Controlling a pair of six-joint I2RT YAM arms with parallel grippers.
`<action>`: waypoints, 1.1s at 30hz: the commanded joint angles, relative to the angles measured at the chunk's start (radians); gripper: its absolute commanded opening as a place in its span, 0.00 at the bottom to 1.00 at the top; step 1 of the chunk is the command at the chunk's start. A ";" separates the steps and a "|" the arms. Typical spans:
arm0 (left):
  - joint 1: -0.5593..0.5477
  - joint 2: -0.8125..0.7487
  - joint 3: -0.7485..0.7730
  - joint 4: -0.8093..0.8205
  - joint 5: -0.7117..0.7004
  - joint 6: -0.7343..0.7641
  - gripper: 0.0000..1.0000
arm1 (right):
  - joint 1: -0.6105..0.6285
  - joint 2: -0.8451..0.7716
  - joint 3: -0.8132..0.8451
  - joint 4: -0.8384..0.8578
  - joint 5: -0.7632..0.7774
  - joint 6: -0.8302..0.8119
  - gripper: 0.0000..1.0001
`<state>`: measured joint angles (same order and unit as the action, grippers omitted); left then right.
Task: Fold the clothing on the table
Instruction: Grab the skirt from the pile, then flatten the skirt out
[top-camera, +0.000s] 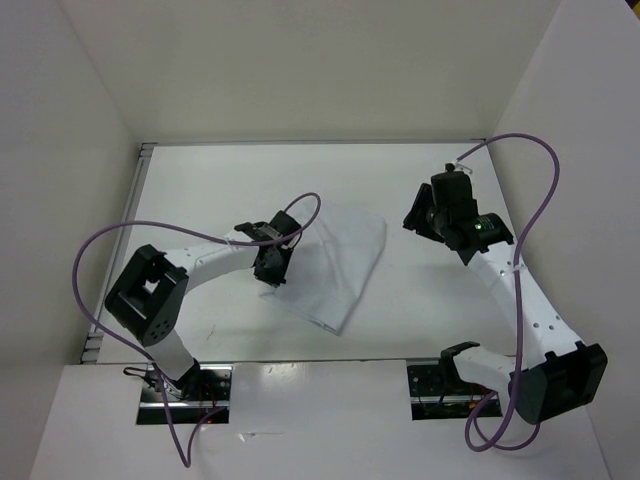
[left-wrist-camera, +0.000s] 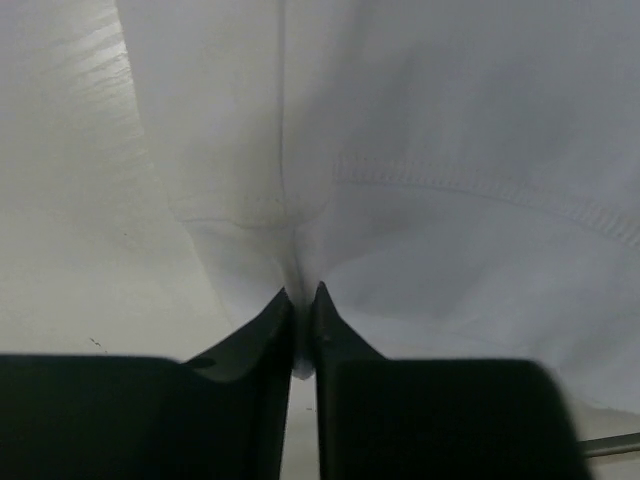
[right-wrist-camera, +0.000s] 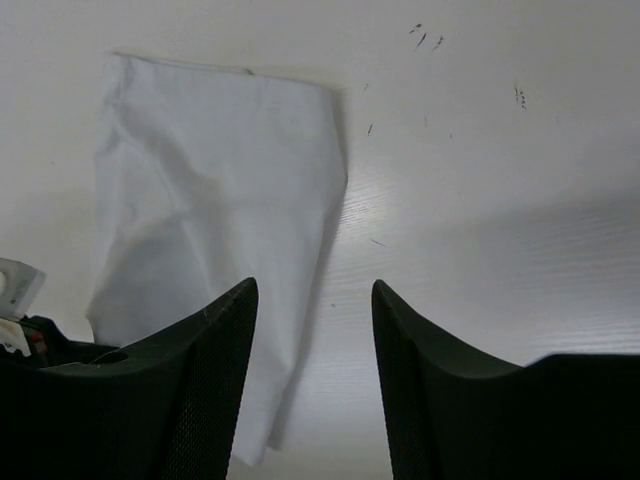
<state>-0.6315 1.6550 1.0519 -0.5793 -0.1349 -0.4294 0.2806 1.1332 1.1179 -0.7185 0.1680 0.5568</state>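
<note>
The clothing (top-camera: 338, 262) is a white garment lying folded into a rough quadrilateral on the table (top-camera: 430, 320), a little left of centre. My left gripper (top-camera: 272, 272) sits low at the garment's left edge. In the left wrist view its jaws (left-wrist-camera: 303, 300) are nearly together, with a bunched ridge of white fabric (left-wrist-camera: 420, 150) pinched between them. My right gripper (top-camera: 413, 218) hovers to the right of the garment, apart from it. Its fingers (right-wrist-camera: 313, 290) stand part open over bare table, and the clothing (right-wrist-camera: 210, 190) lies beyond and to their left.
White walls (top-camera: 300, 70) enclose the table on three sides. A metal strip (top-camera: 140, 200) runs along the left table edge. Purple cables (top-camera: 545, 190) loop off both arms. Part of the left arm (right-wrist-camera: 20, 320) shows at the left edge of the right wrist view.
</note>
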 joint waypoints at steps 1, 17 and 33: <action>-0.017 0.006 0.016 -0.021 0.012 -0.016 0.11 | -0.015 -0.035 -0.017 -0.002 0.015 -0.003 0.55; -0.022 0.007 1.056 -0.082 0.480 0.156 0.00 | -0.034 -0.029 -0.017 0.071 0.011 -0.012 0.56; 0.151 0.011 0.021 0.099 0.060 -0.118 0.00 | -0.043 -0.001 -0.055 0.090 -0.138 -0.003 0.49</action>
<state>-0.5087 1.6749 1.1114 -0.5194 -0.0105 -0.4549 0.2459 1.1248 1.0706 -0.6758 0.1051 0.5526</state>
